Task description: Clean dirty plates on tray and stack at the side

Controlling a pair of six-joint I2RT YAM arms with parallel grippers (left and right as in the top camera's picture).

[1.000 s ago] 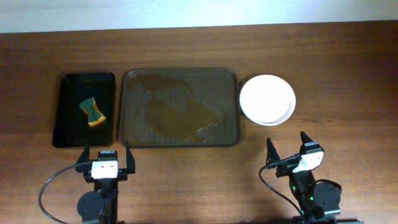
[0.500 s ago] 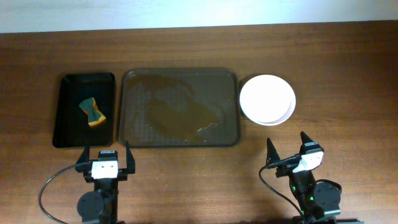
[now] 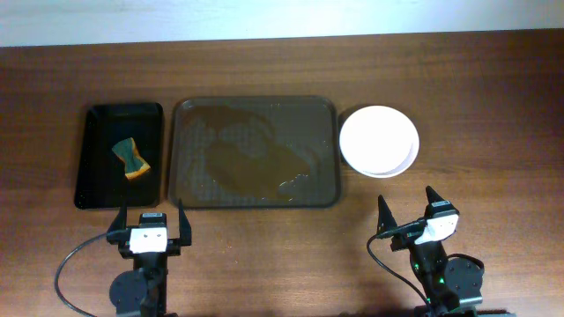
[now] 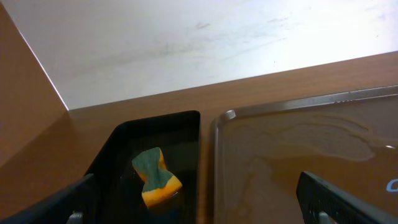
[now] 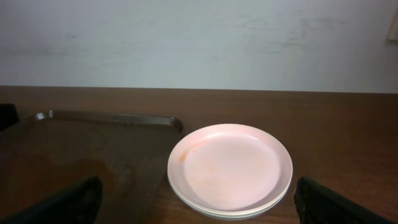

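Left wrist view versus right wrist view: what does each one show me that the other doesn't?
Only the left wrist view shows the narrow black tray with the green and orange sponge lying in it, left of the large tray. Only the right wrist view shows the stacked white plates resting on the table, right of the large tray. Both show part of the large tray, wet-streaked with no plate on it, and the pale wall behind.

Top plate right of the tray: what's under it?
A lower plate's rim shows beneath the top plate. How many plates lie below is hidden, as is the table underneath.
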